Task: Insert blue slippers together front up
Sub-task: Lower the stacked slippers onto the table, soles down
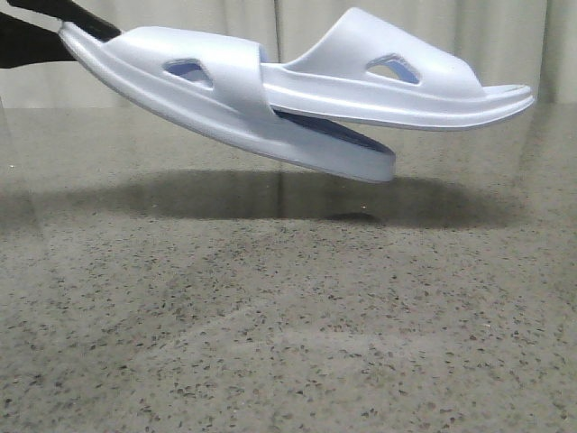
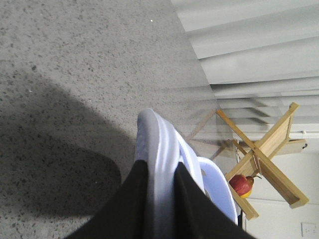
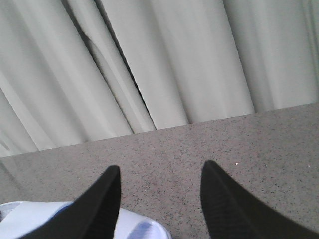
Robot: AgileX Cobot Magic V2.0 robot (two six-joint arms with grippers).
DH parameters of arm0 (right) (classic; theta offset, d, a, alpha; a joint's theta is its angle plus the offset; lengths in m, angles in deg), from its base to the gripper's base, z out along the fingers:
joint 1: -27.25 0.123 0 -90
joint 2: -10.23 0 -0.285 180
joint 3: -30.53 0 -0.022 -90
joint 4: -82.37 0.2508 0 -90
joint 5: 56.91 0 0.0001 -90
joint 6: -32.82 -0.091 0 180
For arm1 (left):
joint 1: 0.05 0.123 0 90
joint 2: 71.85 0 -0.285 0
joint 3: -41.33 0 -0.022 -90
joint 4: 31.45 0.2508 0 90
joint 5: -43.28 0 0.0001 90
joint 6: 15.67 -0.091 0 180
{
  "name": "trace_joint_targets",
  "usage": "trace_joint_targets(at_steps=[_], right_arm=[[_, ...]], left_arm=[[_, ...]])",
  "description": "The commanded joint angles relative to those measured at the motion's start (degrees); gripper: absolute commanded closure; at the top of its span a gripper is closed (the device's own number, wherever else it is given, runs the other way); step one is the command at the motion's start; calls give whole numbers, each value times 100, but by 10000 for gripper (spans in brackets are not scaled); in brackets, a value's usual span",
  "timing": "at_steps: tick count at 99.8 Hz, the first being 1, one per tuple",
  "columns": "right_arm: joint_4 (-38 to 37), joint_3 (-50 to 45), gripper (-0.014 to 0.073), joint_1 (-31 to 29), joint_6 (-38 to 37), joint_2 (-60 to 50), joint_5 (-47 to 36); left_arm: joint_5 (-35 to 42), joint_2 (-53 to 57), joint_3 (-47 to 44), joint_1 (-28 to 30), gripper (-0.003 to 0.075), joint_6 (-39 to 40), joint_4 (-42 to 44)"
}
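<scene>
I see the blue slippers (image 1: pixel 297 99) nested together, hanging above the table (image 1: pixel 288 325); my left gripper (image 2: pixel 162 199) pinches one slipper's toe end, my right gripper (image 3: pixel 159 199) spread, holding nothing

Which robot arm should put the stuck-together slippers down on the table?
Probably the left. Its gripper is clamped on the toe end of one slipper, holding the joined slippers above the table. The right gripper is open and holds nothing.
</scene>
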Motion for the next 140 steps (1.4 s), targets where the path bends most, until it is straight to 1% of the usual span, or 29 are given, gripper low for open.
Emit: trace_joint_targets(at_steps=[1,27,47,78,83,88,95,107,114,121,140], right_arm=[[-70,218,284,-34,92,-12,-398],[-70,218,284,-34,92,-12,-388],[-70,218,284,-34,92,-12,-388],[-70,218,284,-34,92,-12,-384],[-70,218,284,-34,92,-12,-384],[-70,218,284,-34,92,-12,-384],[-70,218,284,-34,92,-12,-384],[-70,218,284,-34,92,-12,-384],[-70,218,284,-34,92,-12,-384],[-70,218,284,-34,92,-12,-375],[-70,218,284,-34,92,-12,-323]], left_arm=[[-226,56,94,-62,704,-87,-536],[-239,-321,-209,-62,704,-326,-617],[-398,-495,-221,-62,704,-484,-596],[-361,-533,-221,-62,700,-692,-468],[-361,-533,-221,-62,681,-769,-468],[-361,-533,-221,-62,644,-794,-457],[-361,-533,-221,-62,570,-875,-460],[-351,-533,-221,-62,421,-925,-460],[-326,-533,-221,-62,368,-941,-455],[-235,-533,-221,-62,349,-1042,-444],[321,-533,-221,-62,349,-1462,-444]])
